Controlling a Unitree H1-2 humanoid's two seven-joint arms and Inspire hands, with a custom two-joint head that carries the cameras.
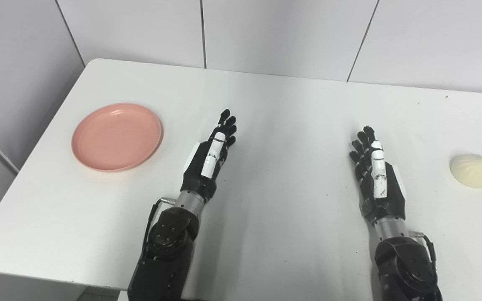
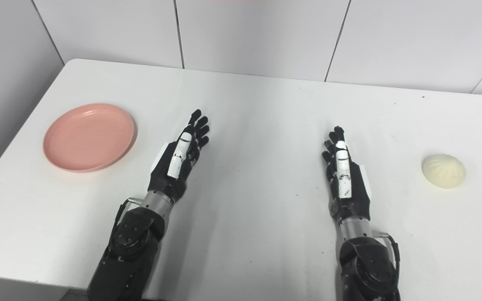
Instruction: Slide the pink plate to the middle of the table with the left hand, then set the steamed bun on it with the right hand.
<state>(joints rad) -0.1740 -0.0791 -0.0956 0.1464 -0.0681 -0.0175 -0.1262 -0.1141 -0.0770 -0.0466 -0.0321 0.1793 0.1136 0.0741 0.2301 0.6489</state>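
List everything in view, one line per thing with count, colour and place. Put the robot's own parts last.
pink plate: one, pink, empty, on the table's left side, left of the left robot hand and apart from it.
steamed bun: one, cream-white, on the table's right side, right of the right robot hand and apart from it.
table: one, white, filling most of the view.
wall: white panels behind the table.
left robot hand: one, black and white, open, left of the table's middle, holding nothing.
right robot hand: one, black and white, open, right of the table's middle, holding nothing.
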